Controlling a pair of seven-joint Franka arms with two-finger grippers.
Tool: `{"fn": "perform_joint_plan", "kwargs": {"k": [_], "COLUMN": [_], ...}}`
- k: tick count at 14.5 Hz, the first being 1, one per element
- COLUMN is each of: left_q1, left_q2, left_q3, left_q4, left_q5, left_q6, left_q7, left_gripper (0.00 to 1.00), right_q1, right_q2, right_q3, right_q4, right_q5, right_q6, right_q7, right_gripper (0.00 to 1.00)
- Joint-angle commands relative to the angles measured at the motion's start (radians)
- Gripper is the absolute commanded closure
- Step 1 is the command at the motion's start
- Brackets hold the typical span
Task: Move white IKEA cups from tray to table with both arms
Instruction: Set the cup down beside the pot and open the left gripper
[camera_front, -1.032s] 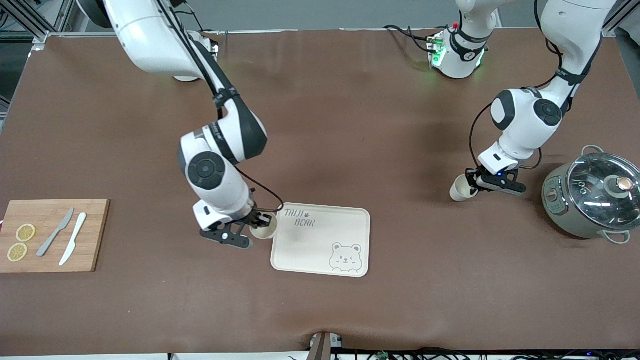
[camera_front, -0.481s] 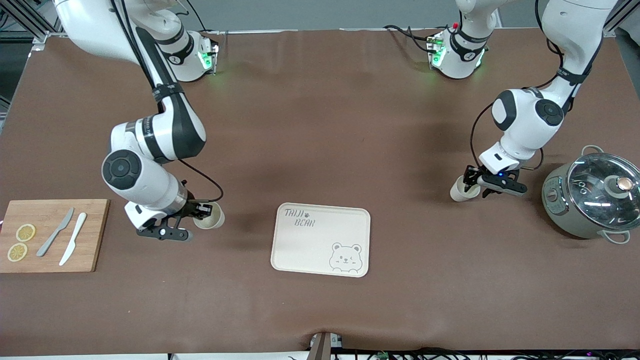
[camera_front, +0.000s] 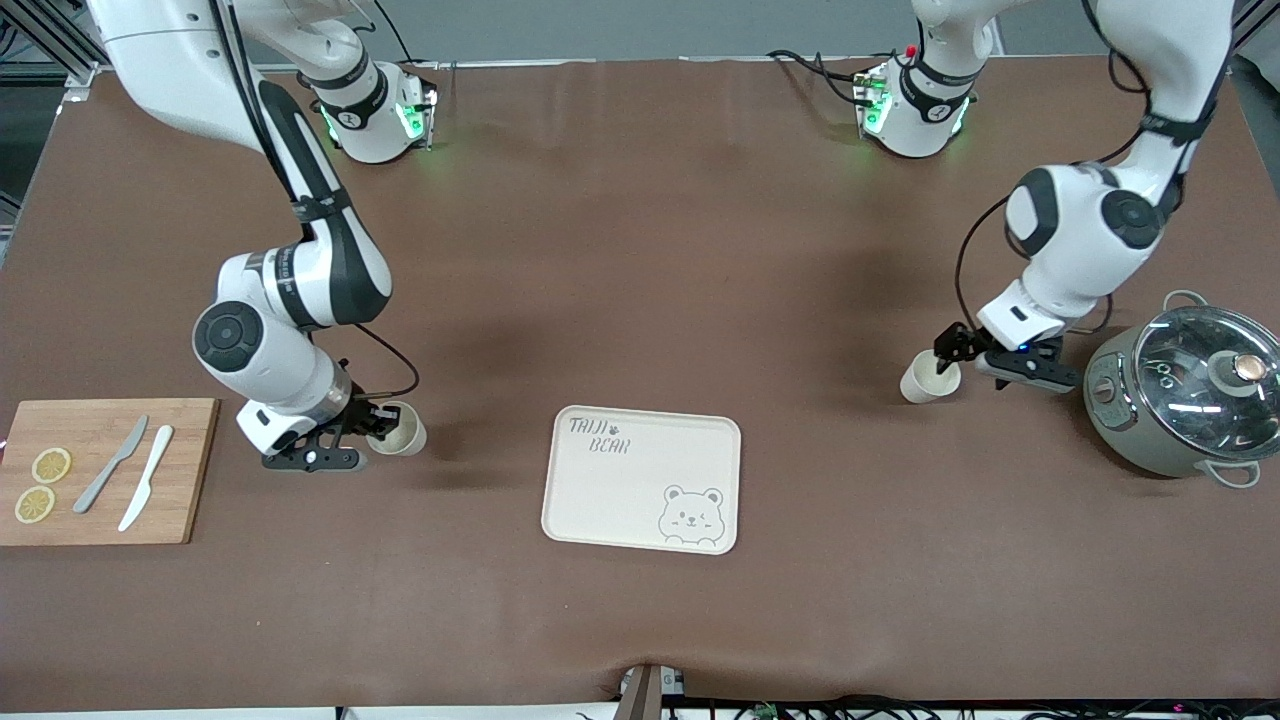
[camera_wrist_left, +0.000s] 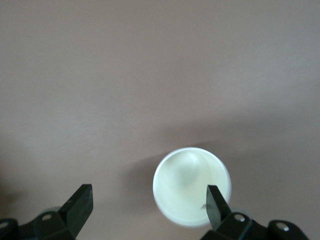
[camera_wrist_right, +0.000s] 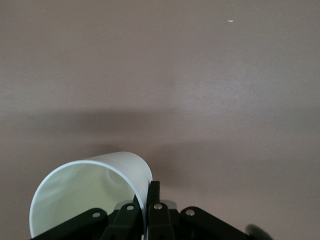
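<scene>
One white cup (camera_front: 925, 378) stands upright on the brown table toward the left arm's end, beside the pot. My left gripper (camera_front: 950, 352) is open just above it. In the left wrist view (camera_wrist_left: 148, 191) one finger (camera_wrist_left: 215, 205) overlaps the rim of this cup (camera_wrist_left: 191, 185) and the other finger is well apart. My right gripper (camera_front: 378, 425) is shut on the wall of the second white cup (camera_front: 398, 432) and holds it tilted, low over the table between the cutting board and the bear tray. In the right wrist view (camera_wrist_right: 147, 189) the fingers pinch the wall of that cup (camera_wrist_right: 85, 195).
The cream bear tray (camera_front: 640, 480) lies mid-table, nearer the front camera, with nothing on it. A wooden cutting board (camera_front: 190, 470) with lemon slices and two knives lies at the right arm's end. A pot with a glass lid (camera_front: 1190, 390) stands at the left arm's end.
My right arm carried its cup from the tray's corner toward the cutting board. My left gripper let go of its cup and rose almost straight up; that cup stayed put.
</scene>
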Motion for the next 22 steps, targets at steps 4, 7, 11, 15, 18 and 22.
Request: {"fn": "perform_joint_plan", "kwargs": {"k": [4, 7, 11, 15, 18, 22], "left_q1": [-0.002, -0.062, -0.168, -0.427, -0.450, -0.453], "left_q2": [-0.102, -0.065, -0.016, -0.015, -0.015, 0.024], "left_q3": [-0.014, -0.011, 0.053, 0.303, 0.330, 0.328], "left_q4": [0.380, 0.500, 0.634, 0.688, 0.741, 0.881], "left_q5": [-0.024, -0.012, -0.006, 0.014, 0.042, 0.045], "left_q6": [-0.603, -0.648, -0.746, -0.797, -0.843, -0.970], "left_q7": [-0.128, -0.260, -0.318, -0.342, -0.339, -0.340], "left_gripper": [0.00, 0.00, 0.00, 0.00, 0.00, 0.00], "right_q1": [-0.145, -0.191, -0.196, -0.190, -0.188, -0.185], "right_q2": [-0.030, -0.004, 0.027, 0.051, 0.062, 0.065], "right_q3": [0.025, 0.023, 0.022, 0.022, 0.022, 0.022], "right_q4": [-0.075, -0.072, -0.072, -0.074, -0.074, -0.072], "right_q5": [0.040, 0.202, 0.255, 0.255, 0.255, 0.255], "right_q6": [0.063, 0.072, 0.104, 0.136, 0.145, 0.152], "right_q7": [-0.257, -0.474, -0.543, -0.543, -0.543, -0.543], "right_gripper": [1.00, 1.00, 1.00, 1.00, 1.00, 1.00]}}
